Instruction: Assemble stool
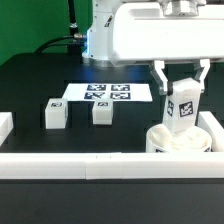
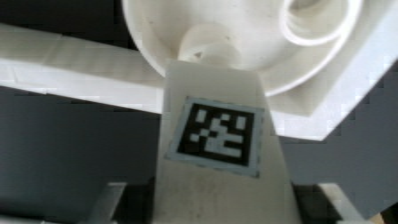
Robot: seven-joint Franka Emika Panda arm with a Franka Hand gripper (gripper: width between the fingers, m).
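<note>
Grasping one tagged leg (image 1: 183, 112), the tool (image 1: 182, 90), leg's far end at the round seat (image 1: 164, 141) recess.

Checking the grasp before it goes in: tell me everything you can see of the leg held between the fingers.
The leg is a short, blocky white plastic piece with a black-and-white square tag on its face. It stands upright, clamped on both sides by the fingers. Its lower end meets the round seat at a recess, apparently touching.
</note>
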